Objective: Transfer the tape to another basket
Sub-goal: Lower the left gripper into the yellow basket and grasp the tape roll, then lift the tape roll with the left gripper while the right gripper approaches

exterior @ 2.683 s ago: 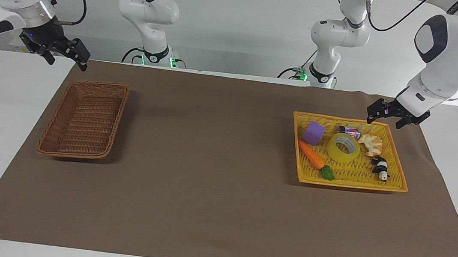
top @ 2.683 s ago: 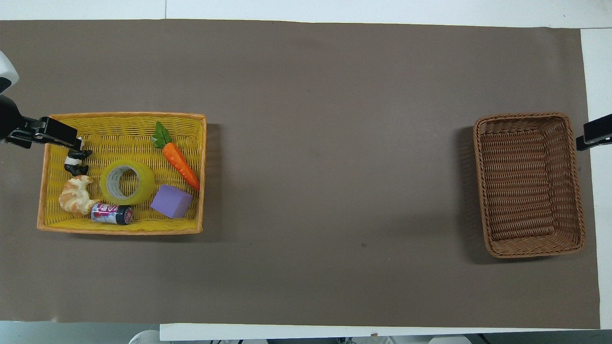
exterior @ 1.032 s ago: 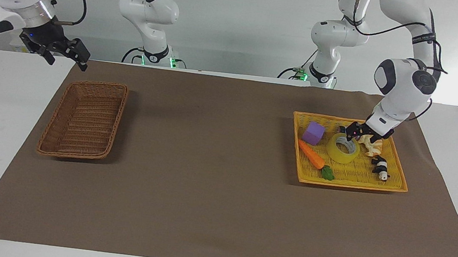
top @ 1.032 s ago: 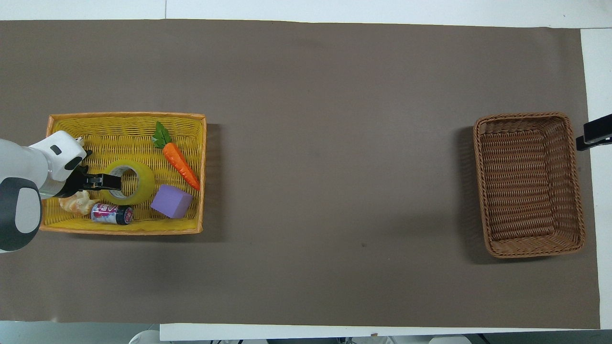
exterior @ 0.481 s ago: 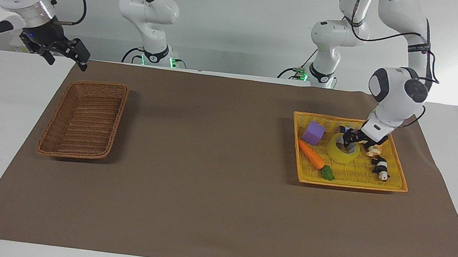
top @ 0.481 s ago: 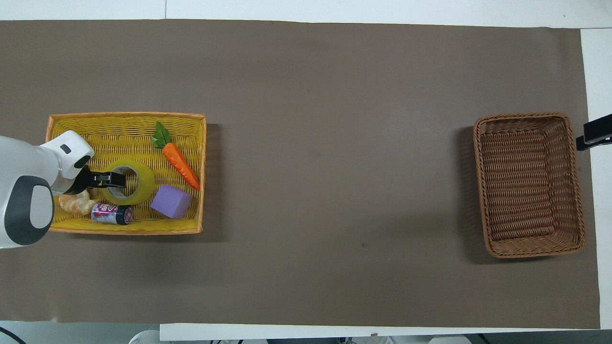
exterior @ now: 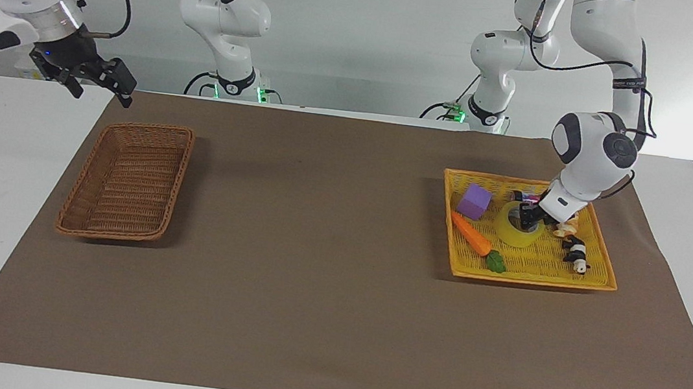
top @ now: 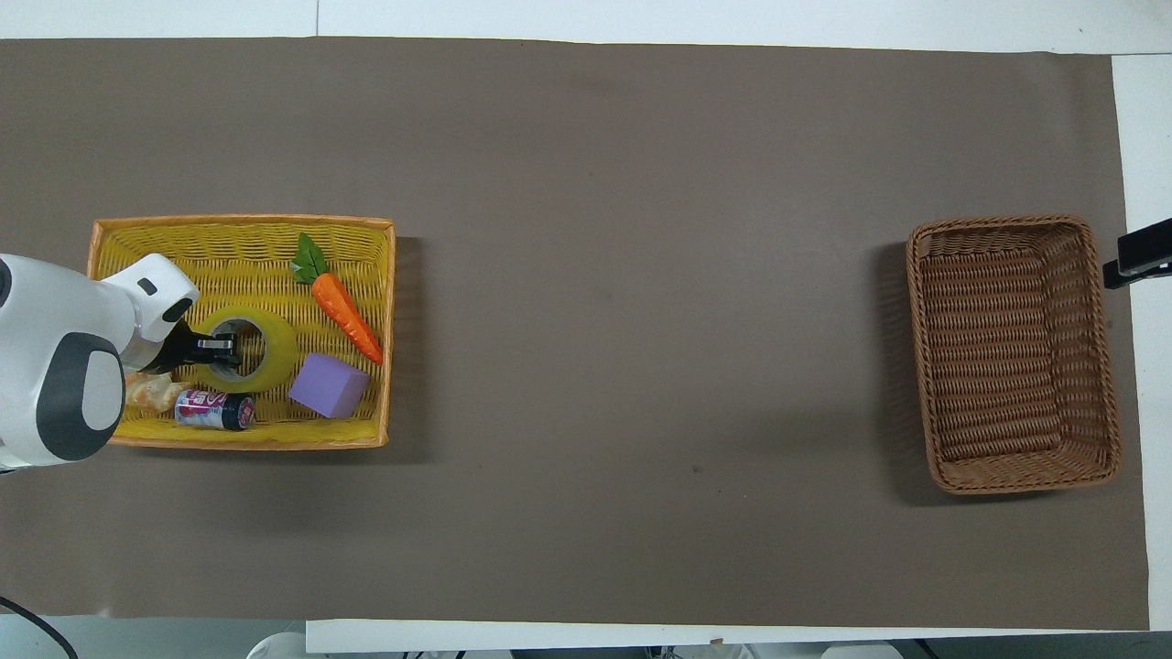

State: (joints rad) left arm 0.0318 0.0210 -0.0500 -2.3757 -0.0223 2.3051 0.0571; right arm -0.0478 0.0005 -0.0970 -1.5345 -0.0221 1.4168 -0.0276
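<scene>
The tape is seen lying flat inside the yellow basket at the left arm's end of the surface, w/ the purple cube beside it toward the right arm's end, the carrot farther from the robots than the cube, a small can nearer to the robots than the tape, and an orange-and-white toy beside that can. A black-and-white toy is found toward the basket's outer end. The left hand is lowered onto the tape's wall on the side toward that arm's end of the surface; one finger is placed in the core, the other outside, so the wall appears pinched between them, tape not lifted. The brown basket is set well apart at the right arm's end of the surface; nothing is seen in it. The right hand is held waiting in the air over the surface's edge by that basket's corner, fingers spread, nothing gripped.
</scene>
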